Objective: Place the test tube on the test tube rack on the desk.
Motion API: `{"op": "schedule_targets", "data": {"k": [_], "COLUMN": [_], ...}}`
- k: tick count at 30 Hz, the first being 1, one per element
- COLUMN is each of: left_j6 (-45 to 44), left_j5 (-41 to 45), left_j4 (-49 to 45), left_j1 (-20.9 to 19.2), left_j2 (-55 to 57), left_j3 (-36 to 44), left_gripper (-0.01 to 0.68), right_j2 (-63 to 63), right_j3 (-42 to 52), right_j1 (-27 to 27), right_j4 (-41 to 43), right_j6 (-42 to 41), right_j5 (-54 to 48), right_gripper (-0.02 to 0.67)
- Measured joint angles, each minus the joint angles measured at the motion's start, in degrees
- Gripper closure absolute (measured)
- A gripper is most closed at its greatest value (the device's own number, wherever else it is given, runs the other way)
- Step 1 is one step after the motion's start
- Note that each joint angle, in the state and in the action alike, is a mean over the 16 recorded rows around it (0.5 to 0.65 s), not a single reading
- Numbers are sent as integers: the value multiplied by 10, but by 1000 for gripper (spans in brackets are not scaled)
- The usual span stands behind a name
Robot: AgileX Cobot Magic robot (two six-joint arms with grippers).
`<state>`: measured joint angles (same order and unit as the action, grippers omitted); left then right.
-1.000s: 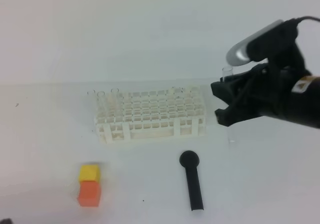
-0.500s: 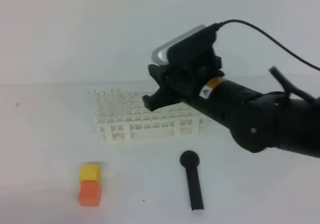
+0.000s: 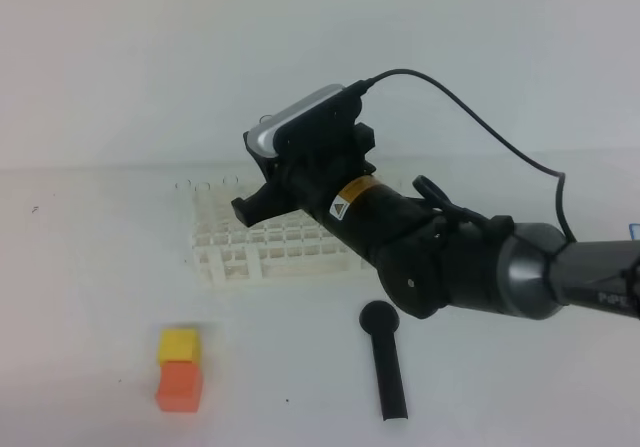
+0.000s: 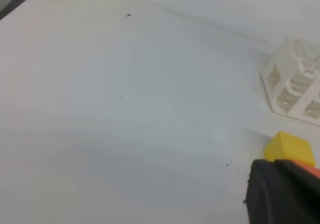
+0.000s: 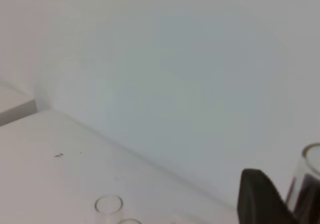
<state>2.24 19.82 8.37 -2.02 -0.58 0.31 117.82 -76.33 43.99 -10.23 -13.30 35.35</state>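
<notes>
Closed tight with nothing between its jaws, the left gripper (image 4: 282,191) sits low by the yellow block (image 3: 179,345) and orange block (image 3: 179,386). Over the test tube rack (image 3: 262,239) on the desk (image 3: 90,267), the right gripper (image 3: 262,191) pinches the test tube (image 5: 308,183) upright. Nearer the front lies a black stick (image 3: 386,360).

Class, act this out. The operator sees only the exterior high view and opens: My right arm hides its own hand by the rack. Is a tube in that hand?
Observer: Yes. The right wrist view shows a clear tube upright against the right hand's black finger.
Operator: Where is the left hand?
Observer: The left hand is low over the desk, shut; the left wrist view shows the yellow block just past it.
</notes>
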Motion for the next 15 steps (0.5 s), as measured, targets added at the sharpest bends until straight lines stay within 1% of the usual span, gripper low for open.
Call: {"op": "schedule_targets", "data": {"k": [5, 15], "left_j6": [-21, -45], "left_j5": [-7, -7], "left_j4": [-5, -46], "left_j1": [-9, -9], "left_j2": [-1, -1], "left_j3": [2, 3], "left_gripper": [674, 674], "right_j2": [20, 44], "right_j3": [-18, -34], "right_j1": [2, 8], "right_j4": [11, 16], "right_j6": [30, 68], "right_j5": [6, 7], "right_gripper": [529, 529]}}
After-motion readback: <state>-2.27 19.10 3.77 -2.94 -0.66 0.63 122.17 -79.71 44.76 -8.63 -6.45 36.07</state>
